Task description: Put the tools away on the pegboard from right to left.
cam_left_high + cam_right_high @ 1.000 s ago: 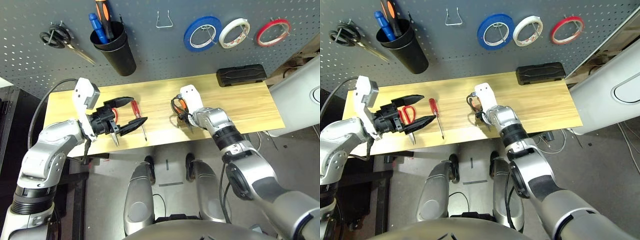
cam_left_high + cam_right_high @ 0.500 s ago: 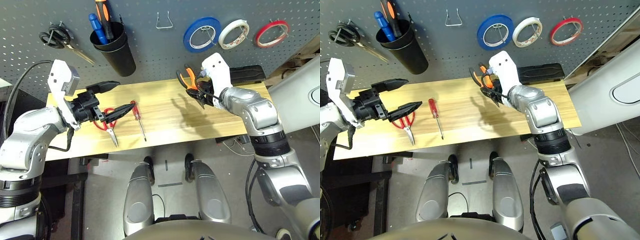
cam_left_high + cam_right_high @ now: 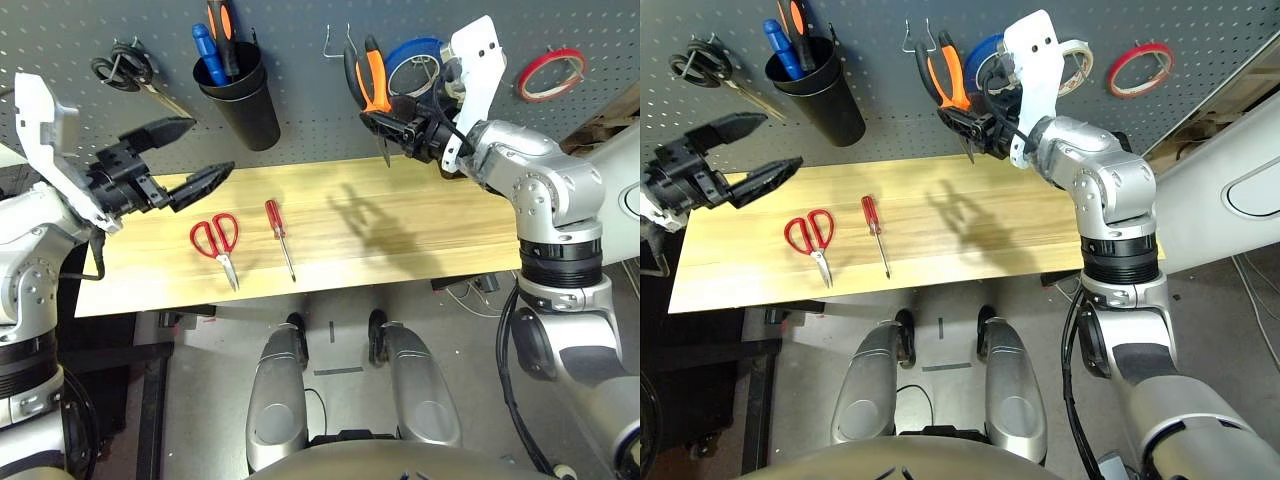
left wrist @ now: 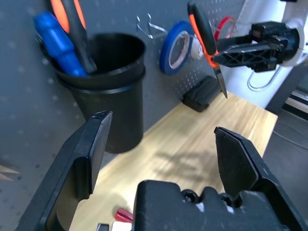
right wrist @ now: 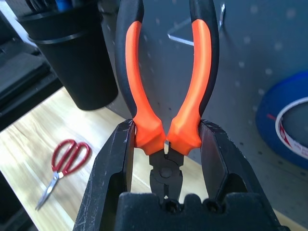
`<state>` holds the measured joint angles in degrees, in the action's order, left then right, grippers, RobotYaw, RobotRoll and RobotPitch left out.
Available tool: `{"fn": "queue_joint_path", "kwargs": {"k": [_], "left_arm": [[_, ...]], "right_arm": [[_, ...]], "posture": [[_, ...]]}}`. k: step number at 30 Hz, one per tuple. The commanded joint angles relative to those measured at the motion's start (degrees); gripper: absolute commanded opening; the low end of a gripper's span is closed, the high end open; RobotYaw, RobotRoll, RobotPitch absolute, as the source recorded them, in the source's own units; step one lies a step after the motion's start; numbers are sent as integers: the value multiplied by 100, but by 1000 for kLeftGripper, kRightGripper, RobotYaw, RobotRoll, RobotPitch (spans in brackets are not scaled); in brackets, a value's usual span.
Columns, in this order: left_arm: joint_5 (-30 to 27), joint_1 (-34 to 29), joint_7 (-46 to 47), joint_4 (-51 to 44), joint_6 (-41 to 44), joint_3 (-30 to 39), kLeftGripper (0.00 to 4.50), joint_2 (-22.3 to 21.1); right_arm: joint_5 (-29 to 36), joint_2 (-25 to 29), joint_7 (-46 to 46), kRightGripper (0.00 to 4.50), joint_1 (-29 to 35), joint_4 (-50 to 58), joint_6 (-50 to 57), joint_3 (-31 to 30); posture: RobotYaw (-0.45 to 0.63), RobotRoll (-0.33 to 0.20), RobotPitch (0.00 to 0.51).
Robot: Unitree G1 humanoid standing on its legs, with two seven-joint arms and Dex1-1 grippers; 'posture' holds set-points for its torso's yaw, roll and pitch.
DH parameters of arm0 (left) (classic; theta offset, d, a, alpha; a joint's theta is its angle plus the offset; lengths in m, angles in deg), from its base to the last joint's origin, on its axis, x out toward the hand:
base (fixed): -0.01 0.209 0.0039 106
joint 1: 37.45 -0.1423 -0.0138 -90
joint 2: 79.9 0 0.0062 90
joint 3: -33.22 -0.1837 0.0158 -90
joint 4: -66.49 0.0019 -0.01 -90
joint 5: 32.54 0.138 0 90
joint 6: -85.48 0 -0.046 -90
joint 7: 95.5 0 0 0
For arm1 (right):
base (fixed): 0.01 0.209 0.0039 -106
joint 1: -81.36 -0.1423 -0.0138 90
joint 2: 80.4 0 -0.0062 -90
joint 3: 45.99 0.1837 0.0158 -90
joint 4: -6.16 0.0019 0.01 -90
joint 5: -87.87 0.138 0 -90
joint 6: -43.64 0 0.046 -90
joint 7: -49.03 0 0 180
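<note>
Right gripper (image 3: 395, 128) went up from table (image 3: 430, 215), carrying orange-handled pliers (image 3: 371, 85). Pliers now up by pegboard (image 3: 300, 90), handles up, just beside metal hook (image 3: 338, 40). Left gripper (image 3: 190, 153) went up and out to left, off red-handled scissors (image 3: 217, 241).

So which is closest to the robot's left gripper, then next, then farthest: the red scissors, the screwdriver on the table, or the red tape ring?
Judged from the left eye view, starting at the left gripper:
1. Red scissors, on the table just below the gripper.
2. Screwdriver, on the table, a little farther to the right.
3. Red tape ring, hanging at the pegboard's far right.
</note>
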<state>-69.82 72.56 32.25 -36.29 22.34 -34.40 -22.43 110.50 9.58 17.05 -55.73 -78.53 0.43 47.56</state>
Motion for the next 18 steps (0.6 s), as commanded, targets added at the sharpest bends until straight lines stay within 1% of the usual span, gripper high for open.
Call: {"fn": "queue_joint_path", "kwargs": {"k": [1, 8, 13, 16, 18], "left_arm": [[-115, 81, 12, 35, 67, 90, 4500, -65], [-121, 149, -4, 74, 95, 42, 4500, -93], [-97, 191, 6, 89, 86, -29, 4500, -42], [-97, 187, 28, 68, 82, -68, 4500, 10], [-113, 196, 46, 51, 93, -91, 4500, 36]], "right_arm": [[160, -56, 33, 2086, -205, 94, -338, 157], [355, -237, 150, 2086, -603, 69, -738, 280], [368, -388, 342, 2086, -898, -144, -1046, 362], [199, -447, 410, 2086, -1075, -320, -1438, 263], [-86, -429, 420, 2086, -1189, -456, -1871, 68]], "posture": [[25, 0, 210], [22, 0, 212], [20, 0, 211], [20, 0, 211], [19, 0, 210]]}}
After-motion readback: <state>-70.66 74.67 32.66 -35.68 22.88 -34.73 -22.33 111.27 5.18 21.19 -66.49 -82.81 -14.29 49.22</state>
